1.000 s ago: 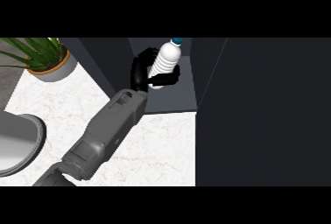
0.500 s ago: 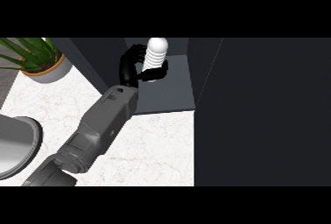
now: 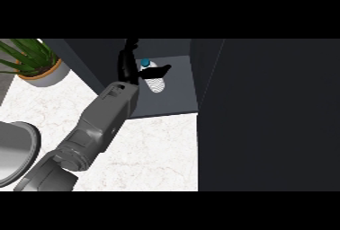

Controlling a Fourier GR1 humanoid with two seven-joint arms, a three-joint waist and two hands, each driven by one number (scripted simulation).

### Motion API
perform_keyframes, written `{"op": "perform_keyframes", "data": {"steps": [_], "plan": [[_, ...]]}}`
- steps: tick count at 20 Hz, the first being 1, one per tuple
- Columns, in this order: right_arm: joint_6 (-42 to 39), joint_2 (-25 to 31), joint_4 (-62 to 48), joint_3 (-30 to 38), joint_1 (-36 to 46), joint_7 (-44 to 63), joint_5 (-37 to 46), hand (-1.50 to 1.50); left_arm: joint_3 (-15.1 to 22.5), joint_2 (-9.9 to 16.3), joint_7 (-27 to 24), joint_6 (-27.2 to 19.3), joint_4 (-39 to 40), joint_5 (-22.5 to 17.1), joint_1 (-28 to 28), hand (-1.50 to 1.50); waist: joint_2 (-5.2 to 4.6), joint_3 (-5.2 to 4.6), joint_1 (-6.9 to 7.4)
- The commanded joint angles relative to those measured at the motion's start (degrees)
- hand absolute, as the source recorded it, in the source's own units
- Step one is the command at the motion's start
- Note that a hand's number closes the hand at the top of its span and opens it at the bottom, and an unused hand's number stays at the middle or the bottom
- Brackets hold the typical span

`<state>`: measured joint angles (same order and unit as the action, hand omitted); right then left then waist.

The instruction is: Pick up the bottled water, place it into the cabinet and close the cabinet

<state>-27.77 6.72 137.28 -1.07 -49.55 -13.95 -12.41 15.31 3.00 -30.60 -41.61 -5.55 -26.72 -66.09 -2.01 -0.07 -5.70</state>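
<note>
One hand (image 3: 133,67), the left, reaches into the open cabinet (image 3: 169,101), fingers straightened up along the cabinet's inner wall and thumb stretched across the water bottle (image 3: 154,81) without curling round it. That bottle lies on the cabinet floor, blue cap towards the back, just beside the hand. Nearby on the pale counter (image 3: 149,152) sit a potted plant (image 3: 33,63) and a grey bowl (image 3: 13,150).
</note>
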Motion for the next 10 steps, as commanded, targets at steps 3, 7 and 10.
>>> {"op": "perform_keyframes", "data": {"steps": [3,7,10], "plan": [[-1.3,0.5,3.1,-0.5,-1.8,1.1,-3.5,-1.50,-0.5,0.7,0.3,4.0,1.0,0.3,-2.6,-1.50,-0.11,-0.05,-0.45],[-1.8,-0.2,2.4,-0.5,-3.2,-0.3,-2.3,-1.50,-3.4,0.8,-4.4,10.8,-3.4,-2.3,-2.3,-1.50,0.40,-0.08,0.23],[-0.9,-0.3,4.6,-2.2,-2.5,2.3,-2.8,-1.50,-5.1,0.1,-9.7,16.6,-5.3,-3.6,0.8,-1.50,0.35,-0.14,1.59]]}}
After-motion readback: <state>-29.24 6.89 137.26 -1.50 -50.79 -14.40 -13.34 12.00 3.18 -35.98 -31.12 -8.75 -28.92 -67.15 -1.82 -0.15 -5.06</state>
